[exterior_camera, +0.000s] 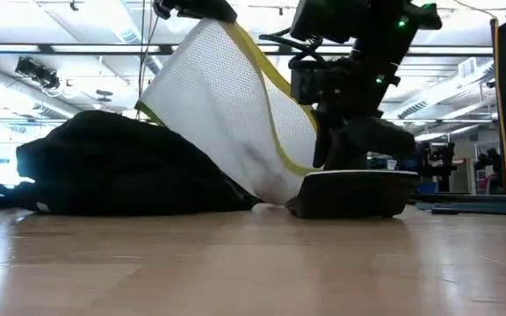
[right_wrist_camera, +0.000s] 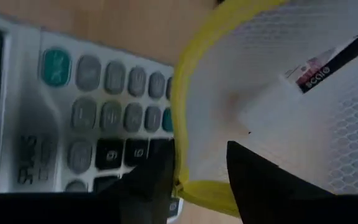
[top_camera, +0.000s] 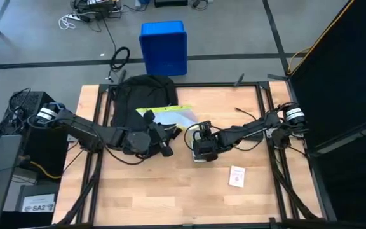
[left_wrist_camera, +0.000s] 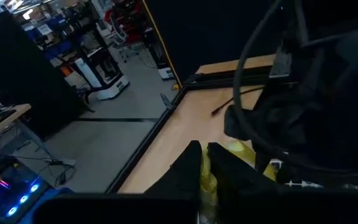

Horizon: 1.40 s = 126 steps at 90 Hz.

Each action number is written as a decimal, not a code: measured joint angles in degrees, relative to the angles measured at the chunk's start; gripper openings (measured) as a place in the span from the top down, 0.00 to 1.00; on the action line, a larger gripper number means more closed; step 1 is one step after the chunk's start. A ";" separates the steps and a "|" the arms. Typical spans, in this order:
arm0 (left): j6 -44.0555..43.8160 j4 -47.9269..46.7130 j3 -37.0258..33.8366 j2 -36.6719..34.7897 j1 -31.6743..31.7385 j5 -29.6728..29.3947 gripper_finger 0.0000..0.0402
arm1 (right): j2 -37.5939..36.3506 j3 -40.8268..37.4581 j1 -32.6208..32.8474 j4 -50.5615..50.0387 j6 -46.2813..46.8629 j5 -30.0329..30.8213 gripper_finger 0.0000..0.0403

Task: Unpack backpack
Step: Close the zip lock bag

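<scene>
The backpack [top_camera: 142, 102] lies toward eleven o'clock on the wooden surface [top_camera: 170, 191]. A white mesh pouch [top_camera: 170, 117] with yellow trim is out of it, between both arms. The left gripper [top_camera: 164, 137], near centre, has its jaws clamped on the pouch's yellow edge; the right gripper [top_camera: 202, 143], just toward three o'clock, is open at that trim, above a calculator [right_wrist_camera: 73, 124]. The pouch is likely being emptied — next, draw the calculator clear and set it down, probably near the centre of the table.

Backpack [top_camera: 138, 95]: black matt soft cloth. Mesh pouch [exterior_camera: 227, 114]: white netting, yellow fabric trim (honeycomb weave). Calculator [right_wrist_camera: 73, 124]: grey plastic, smooth keys. Counter [top_camera: 170, 184]: pale wood, slight sheen.
</scene>
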 joint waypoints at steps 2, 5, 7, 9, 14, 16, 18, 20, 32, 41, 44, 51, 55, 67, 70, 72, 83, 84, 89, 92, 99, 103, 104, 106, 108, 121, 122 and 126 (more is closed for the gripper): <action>0.00 -0.01 0.00 0.00 0.00 0.00 1.00 | 0.00 0.00 -0.21 -0.09 0.07 0.00 0.73; 0.00 -0.05 0.00 0.00 0.00 0.00 1.00 | 0.00 0.00 -0.57 -0.18 0.09 0.03 0.76; 0.00 -0.05 0.00 0.00 0.00 -0.01 1.00 | 0.00 0.00 -0.77 -0.23 0.12 0.17 0.78; 0.00 -0.04 0.00 0.00 0.00 0.00 1.00 | 0.00 0.00 -0.90 -0.34 0.26 0.41 0.81; 0.00 -0.07 0.00 0.00 0.00 0.00 1.00 | 0.00 0.00 -1.17 -0.70 0.63 0.89 0.90; 0.00 -0.09 0.00 0.00 0.00 -0.01 1.00 | 0.00 0.00 -1.25 -0.95 0.87 0.92 0.94; 0.00 -0.10 0.00 0.00 0.00 0.00 1.00 | 0.00 0.00 -1.28 -1.33 1.06 0.97 0.96; 0.00 -0.11 0.00 0.00 0.00 0.00 1.00 | 0.00 0.00 -1.28 -1.78 1.43 1.32 0.97; 0.00 -0.23 0.00 0.00 0.00 -0.64 1.00 | -0.15 0.00 0.10 -6.44 4.70 6.40 1.00; -0.98 -0.52 0.00 0.00 0.00 -2.87 1.00 | -0.80 0.00 2.42 -11.22 8.15 9.39 1.00; -1.51 -0.54 0.00 0.00 0.00 -3.42 1.00 | -1.32 0.10 3.26 -12.94 9.63 9.51 1.00; -2.16 -0.81 0.00 0.00 0.00 -4.08 1.00 | -2.52 1.12 5.44 -17.88 13.92 10.61 1.00; -2.76 -0.81 0.00 0.00 0.00 -4.11 1.00 | -3.44 1.85 6.98 -20.96 16.41 12.17 1.00; -3.08 -0.44 0.00 0.00 0.00 -4.11 1.00 | -6.51 5.44 11.10 -28.64 23.58 15.43 1.00; -3.06 -0.21 0.00 0.00 0.00 -4.09 1.00 | -7.33 6.18 11.82 -29.66 25.60 15.65 1.00; -3.07 -0.25 0.03 0.00 0.00 -4.10 1.00 | -7.89 6.56 12.23 -29.89 26.94 16.10 1.00; -3.03 -0.57 0.76 0.00 0.00 -4.08 1.00 | -10.35 6.74 13.14 -27.99 31.66 14.58 1.00; -3.02 -0.59 0.84 0.00 0.00 -4.09 1.00 | -10.45 6.64 13.11 -27.62 31.72 14.11 1.00; -2.66 -0.57 1.12 0.00 0.00 -4.09 1.00 | -10.58 5.70 12.82 -26.27 31.10 12.03 1.00; -2.16 -0.60 1.28 0.00 0.00 -4.09 1.00 | -10.54 4.70 12.62 -25.28 30.22 11.64 0.99; -1.67 -0.57 1.33 0.00 -0.02 -4.07 1.00 | -10.51 1.33 11.52 -19.00 28.23 11.60 0.98; -1.66 -0.59 1.33 0.00 -0.02 -4.07 1.00 | -10.50 -0.89 10.62 -14.36 27.29 11.48 0.96; -1.66 -0.59 1.33 0.00 -0.02 -4.07 1.00 | -10.47 -1.40 10.39 -13.44 27.02 11.41 0.96; -1.64 -0.59 1.33 0.00 -0.02 -4.07 1.00 | -10.46 -2.37 9.85 -12.01 26.58 11.22 0.95; -1.62 -0.55 1.33 0.00 -0.02 -4.07 1.00 | -10.45 -3.17 9.29 -10.70 26.30 10.83 0.93; -0.40 -0.33 2.07 0.00 0.18 -4.07 1.00 | -10.47 -6.58 6.26 -4.52 25.64 6.33 0.83; -0.23 -0.36 2.27 0.00 0.23 -4.06 1.00 | -10.45 -6.71 6.14 -4.26 25.64 6.22 0.82; 0.13 -0.28 2.97 0.00 0.28 -4.04 1.00 | -10.45 -7.17 5.98 -2.91 25.57 5.81 0.79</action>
